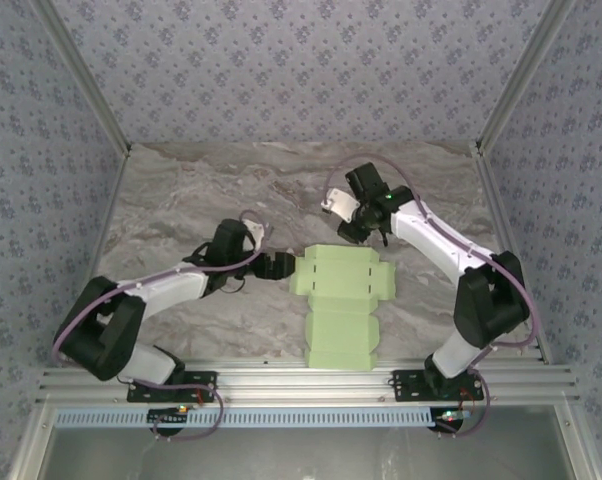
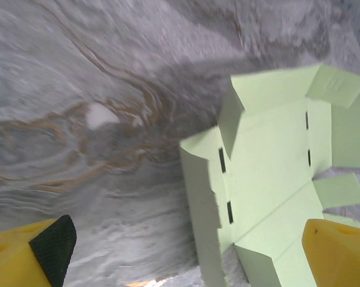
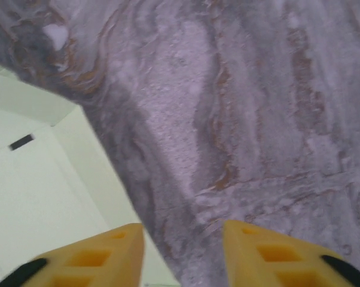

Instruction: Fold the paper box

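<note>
The paper box (image 1: pixel 341 300) is a pale green cut-out lying mostly flat at the table's middle front, with some flaps raised. My left gripper (image 1: pixel 281 266) is open at the cut-out's left edge. In the left wrist view the box (image 2: pixel 270 161) has a raised side flap standing between the yellow fingers (image 2: pixel 338 251), and the left gripper (image 2: pixel 189 266) holds nothing. My right gripper (image 1: pixel 359 232) hovers just past the cut-out's far right corner. Its jaws (image 3: pixel 183 257) stand apart over bare table, with the box (image 3: pixel 30 179) off to their left.
The marble-patterned table (image 1: pixel 181 200) is bounded by patterned walls at the back and sides. An aluminium rail (image 1: pixel 301 385) with both arm bases runs along the near edge, close to the cut-out's lower panel.
</note>
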Tool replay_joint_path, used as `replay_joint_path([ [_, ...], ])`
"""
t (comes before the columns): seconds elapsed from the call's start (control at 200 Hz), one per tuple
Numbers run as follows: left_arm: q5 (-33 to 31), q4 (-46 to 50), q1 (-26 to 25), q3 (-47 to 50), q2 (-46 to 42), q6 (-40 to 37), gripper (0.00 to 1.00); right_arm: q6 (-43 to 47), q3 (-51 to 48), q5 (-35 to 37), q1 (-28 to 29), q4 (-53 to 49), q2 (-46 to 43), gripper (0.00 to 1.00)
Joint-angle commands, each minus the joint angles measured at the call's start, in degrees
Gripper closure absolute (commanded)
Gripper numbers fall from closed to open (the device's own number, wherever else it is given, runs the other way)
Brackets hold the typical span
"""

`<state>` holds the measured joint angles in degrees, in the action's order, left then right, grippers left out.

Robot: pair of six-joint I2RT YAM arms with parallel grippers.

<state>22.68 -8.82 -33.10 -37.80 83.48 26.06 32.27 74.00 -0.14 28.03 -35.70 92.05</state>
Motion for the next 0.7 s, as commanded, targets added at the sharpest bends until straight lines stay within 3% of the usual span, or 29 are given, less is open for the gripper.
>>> replay_joint_path([
  [0.0, -2.02, 2.95, -1.98, -3.71, 3.71, 1.33, 0.01, -8.34, -3.62, 7.01, -0.27, 9.58, -3.91, 0.5],
  [0.08, -6.88, 5.69, -4.57, -6.97, 7.02, 0.01, 0.02, -10.8, -5.17, 16.02, 0.13, 12.87, -5.68, 0.4],
  [0.14, -9.52, 9.38, -5.73, -10.19, 10.0, -1.77, 0.17, -13.29, -7.87, 18.26, -0.22, 15.28, -7.66, 0.37],
  [0.165, -9.61, 10.25, -5.7, -11.39, 11.17, -2.17, 0.28, -14.3, -8.82, 17.85, -0.49, 16.37, -8.42, 0.05],
  [0.18, -9.52, 10.55, -5.63, -11.78, 11.81, -2.28, 0.35, -15.13, -9.39, 17.45, -0.89, 17.32, -9.22, 0.01],
  [0.22, -9.58, 10.24, -5.66, -12.19, 12.95, -2.39, 0.48, -17.39, -10.67, 15.59, -2.02, 19.22, -10.61, 0.0],
  [0.295, -9.97, 7.15, -5.57, -10.97, 13.55, -2.13, 0.59, -23.4, -12.04, 9.6, -5.1, 20.53, -12.95, 0.0],
  [0.39, -12.45, 6.61, -5.14, -10.36, 12.97, -2.4, 0.81, -36.24, -13.27, 3.54, -10.25, 22.4, -14.52, 0.0],
  [0.445, -13.42, 6.61, -4.87, -10.23, 11.94, -2.94, 0.93, -45.52, -11.63, 2.18, -12.85, 18.61, -13.72, 0.0],
  [0.49, -15.01, 5.66, -4.77, -9.69, 10.89, -3.1, 0.96, -50.45, -8.33, -0.1, -14.76, 12.71, -11.99, 0.0],
  [0.565, -17.85, 3.85, -4.47, -9.12, 9.1, -3.94, 0.99, -52.02, -1.93, -10.49, -17.71, 4.67, -7.5, 0.0],
  [0.695, -23.82, -0.61, -3.24, -7.48, 5.05, -3.74, 1.0, -63.9, 5.38, -15.26, -18.05, -3.32, -1.97, 0.0],
])
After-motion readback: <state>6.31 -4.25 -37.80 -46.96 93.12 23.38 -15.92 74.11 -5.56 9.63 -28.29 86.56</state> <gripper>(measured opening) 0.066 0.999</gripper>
